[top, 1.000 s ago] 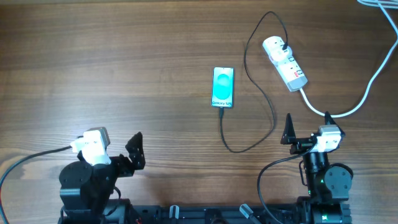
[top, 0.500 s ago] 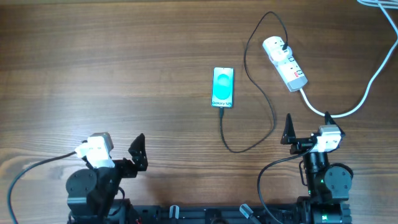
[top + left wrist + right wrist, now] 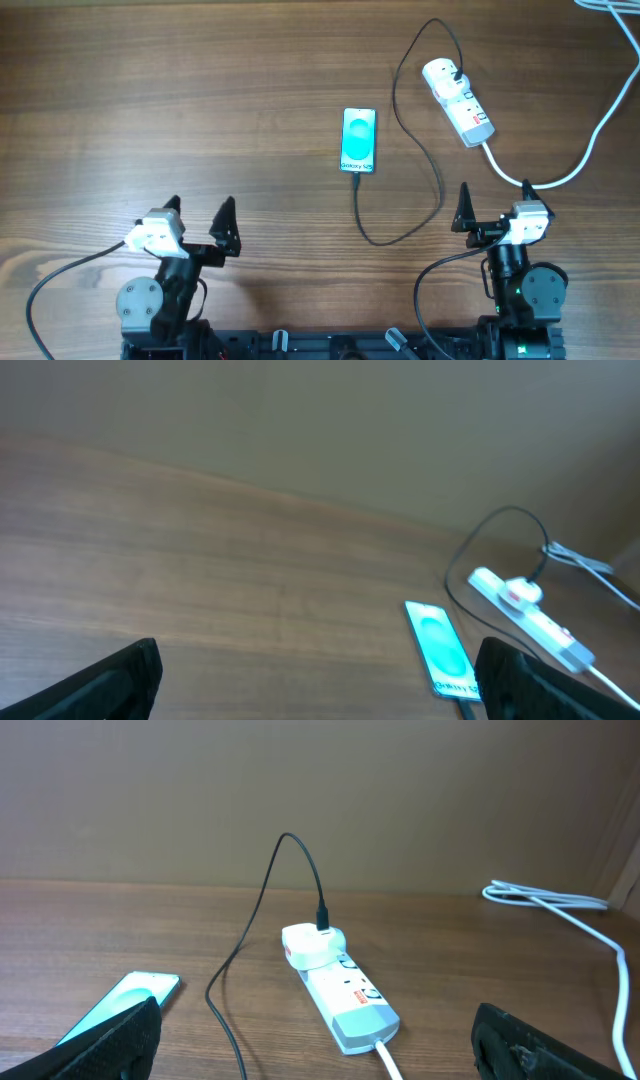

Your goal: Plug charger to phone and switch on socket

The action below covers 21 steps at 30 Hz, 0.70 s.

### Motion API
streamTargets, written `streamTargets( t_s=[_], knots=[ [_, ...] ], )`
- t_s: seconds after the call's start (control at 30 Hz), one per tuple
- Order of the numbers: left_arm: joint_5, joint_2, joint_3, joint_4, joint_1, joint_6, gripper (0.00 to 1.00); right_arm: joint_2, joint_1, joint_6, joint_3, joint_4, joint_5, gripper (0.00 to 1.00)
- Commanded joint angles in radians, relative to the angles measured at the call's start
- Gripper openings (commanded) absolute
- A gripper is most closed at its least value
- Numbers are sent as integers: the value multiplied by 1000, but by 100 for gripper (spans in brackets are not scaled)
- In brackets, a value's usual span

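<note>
The small flat smartphone with a bright cyan screen (image 3: 359, 140) lies face up near the middle of the brown wooden table (image 3: 200, 90). The thin black charger cable (image 3: 440, 188) meets the phone's near edge, loops toward the robot, then curves away to its white plug head (image 3: 437, 72). The head is seated in the far outlet of the white two-outlet power strip (image 3: 470, 115), whose thick white cord (image 3: 600, 132) runs off to the right. The left gripper (image 3: 201, 202) and right gripper (image 3: 316, 1007) sit by the table's front edge, well apart from everything, with their fingers spread wide.

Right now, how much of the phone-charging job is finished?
The charger already runs from the socket to the phone, seemingly plugged in. Nothing is in hand: left gripper and right gripper sit open. Left, maybe: switching the socket on; I cannot tell its state.
</note>
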<state>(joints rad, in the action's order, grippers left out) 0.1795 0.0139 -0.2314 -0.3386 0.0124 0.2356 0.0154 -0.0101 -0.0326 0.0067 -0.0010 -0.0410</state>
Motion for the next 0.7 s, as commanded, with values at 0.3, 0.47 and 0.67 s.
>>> streamTargets(
  t_s=[0.3,0.47,0.67],
  knots=[
    [-264,-11,95,259,-42,65,100,-12,-4,-19,-1,1,-4,100],
    [-264,-11,122,296,-42,65,100,-12,-4,-19,-1,1,-4,100],
    [-263,-11,179,398,-42,65,100,-12,-4,-19,-1,1,-4,100]
  ],
)
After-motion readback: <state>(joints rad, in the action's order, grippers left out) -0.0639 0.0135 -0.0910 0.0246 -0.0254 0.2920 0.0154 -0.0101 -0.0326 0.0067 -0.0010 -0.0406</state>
